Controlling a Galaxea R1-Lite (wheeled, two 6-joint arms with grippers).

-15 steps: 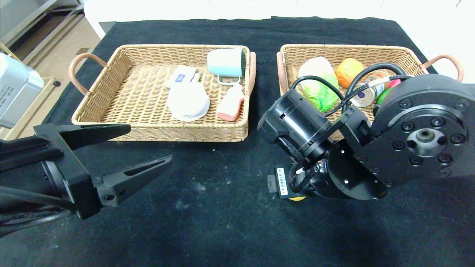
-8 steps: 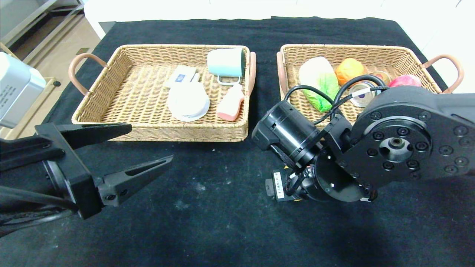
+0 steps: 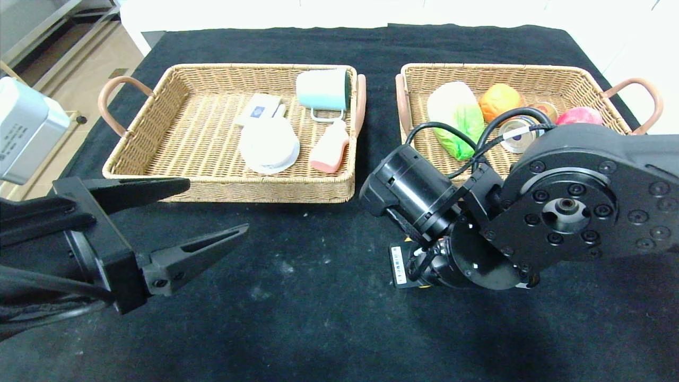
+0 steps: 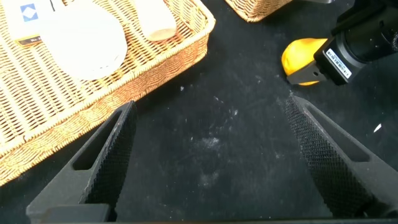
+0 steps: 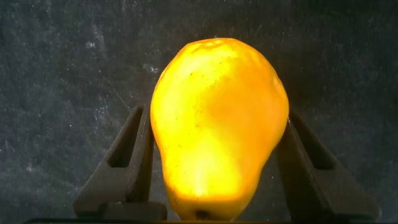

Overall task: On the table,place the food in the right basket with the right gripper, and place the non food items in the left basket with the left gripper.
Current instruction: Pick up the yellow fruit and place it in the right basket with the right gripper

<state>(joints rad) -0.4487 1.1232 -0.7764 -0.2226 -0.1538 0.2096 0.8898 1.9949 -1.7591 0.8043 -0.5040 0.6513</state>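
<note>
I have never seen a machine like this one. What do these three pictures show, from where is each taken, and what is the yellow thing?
This is a robot with two arms; each ends in a black two-fingered gripper. The wide picture comes from a camera on its head, looking down at a table under black cloth. The other two come from cameras on its wrists.

The left basket holds a white dish, a pink bottle, a mint cup and a small white box. The right basket holds a cabbage, an orange fruit, a can and a pink item.

The yellow thing is a pear-shaped fruit on the cloth. The right gripper has shut on it. The left gripper waits open, holding nothing.
</note>
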